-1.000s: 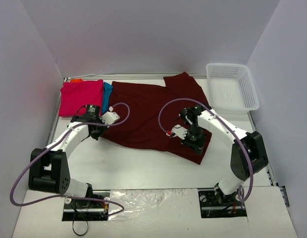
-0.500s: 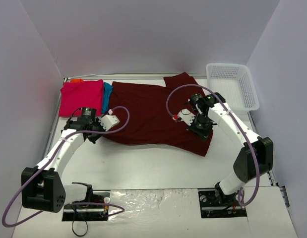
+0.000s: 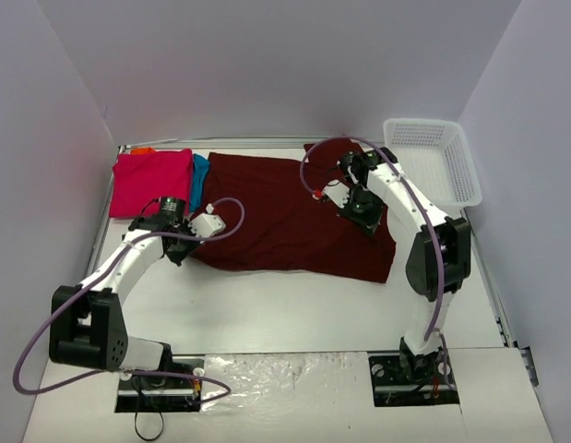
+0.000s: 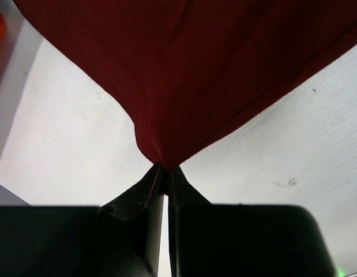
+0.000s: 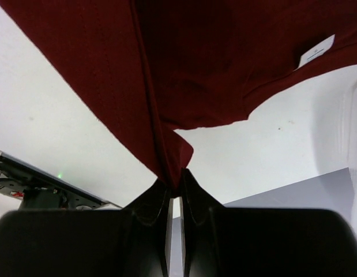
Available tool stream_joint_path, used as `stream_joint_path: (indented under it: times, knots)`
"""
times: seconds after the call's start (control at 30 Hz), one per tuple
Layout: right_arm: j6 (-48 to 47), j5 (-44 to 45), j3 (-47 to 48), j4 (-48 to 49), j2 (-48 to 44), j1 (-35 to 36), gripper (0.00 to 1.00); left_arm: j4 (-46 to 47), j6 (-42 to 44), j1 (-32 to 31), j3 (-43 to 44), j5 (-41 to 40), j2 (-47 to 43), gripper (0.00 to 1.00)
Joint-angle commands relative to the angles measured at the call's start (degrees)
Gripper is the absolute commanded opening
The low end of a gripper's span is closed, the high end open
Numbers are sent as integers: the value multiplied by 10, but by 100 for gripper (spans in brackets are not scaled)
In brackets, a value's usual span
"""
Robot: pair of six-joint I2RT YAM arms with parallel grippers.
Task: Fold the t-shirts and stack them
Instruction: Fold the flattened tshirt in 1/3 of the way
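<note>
At the far left of the table (image 3: 267, 305) I saw the pink t-shirt (image 3: 152, 182) lying flat, an orange one (image 3: 143, 149) peeking out behind it and a teal one (image 3: 200, 173) just beside its right edge. The left gripper (image 4: 165, 175) was pinched tight on the near-left corner of the maroon t-shirt (image 3: 285, 217) — spread across the middle. The right gripper (image 5: 174, 184) was likewise clamped on maroon cloth toward the right side, near the white neck label (image 5: 316, 51). The white basket (image 3: 465, 185) sat far right.
</note>
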Motion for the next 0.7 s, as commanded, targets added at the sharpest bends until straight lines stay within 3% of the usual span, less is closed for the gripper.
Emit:
stream_joint_path:
  times: [0.0, 0.67]
  knots:
    - [-3, 44, 47, -37, 26, -14, 0, 23, -20, -3, 48, -12, 26, 2]
    - [-12, 63, 250, -36, 174, -35, 0, 38, -93, 1, 189, -67, 177, 2]
